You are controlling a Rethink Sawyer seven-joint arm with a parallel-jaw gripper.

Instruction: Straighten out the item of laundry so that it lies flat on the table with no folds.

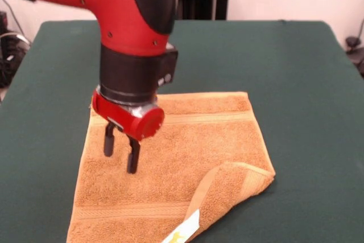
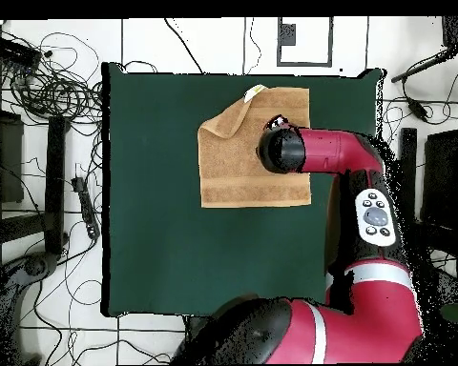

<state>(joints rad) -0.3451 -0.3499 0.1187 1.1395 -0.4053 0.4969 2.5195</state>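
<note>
Front view: claw (image 1: 119, 153) hangs just over towel (image 1: 176, 169), fingers fully open, holding nothing; one corner folded over, white tag (image 1: 183, 230) showing. Overhead view hides claw under arm; towel lies near worktop's (image 2: 176, 238) far edge.

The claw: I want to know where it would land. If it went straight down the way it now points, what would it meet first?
Most likely the towel. The claw points down with its jaws fully open over a flat part of the towel near one side edge, away from the folded corner. Its height above the cloth is unclear.
</note>
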